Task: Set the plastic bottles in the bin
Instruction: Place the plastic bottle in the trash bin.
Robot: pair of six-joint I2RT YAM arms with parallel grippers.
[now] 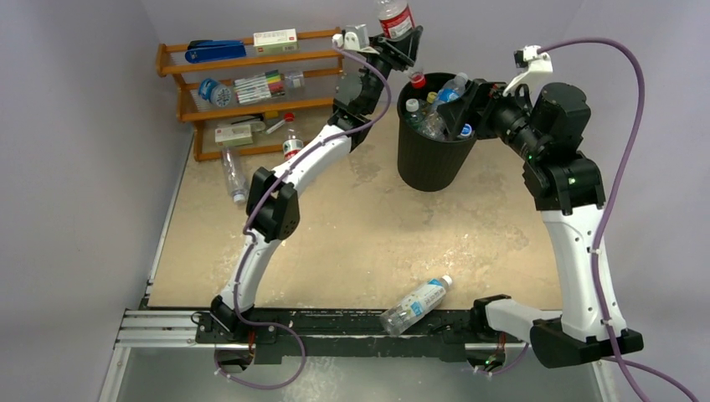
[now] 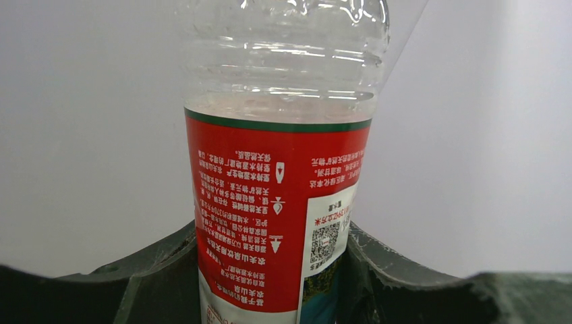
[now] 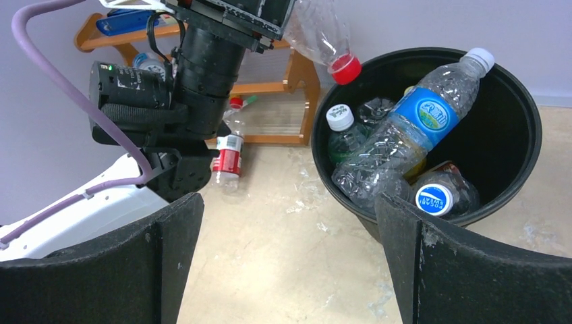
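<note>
My left gripper [image 1: 400, 42] is opening around a clear bottle with a red label [image 2: 276, 223], held neck down. Its red cap [image 3: 345, 69] hangs just over the left rim of the black bin [image 1: 435, 163]. Several bottles lie in the bin, among them a blue-labelled one [image 3: 421, 115], a white-capped one [image 3: 340, 118] and a blue-capped one [image 3: 433, 199]. At the bin's right rim my right gripper [image 3: 290, 263] stands open and holds nothing. More bottles remain outside: one lying at the table's front edge [image 1: 416, 304], one lying by the rack [image 1: 234, 176], and a red-labelled one upright [image 1: 291, 142].
A wooden three-tier rack [image 1: 243, 84] stands at the back left with a blue stapler [image 1: 213, 50], pens and boxes on it. The left arm stretches diagonally across the table toward the bin. Grey walls close the back and sides.
</note>
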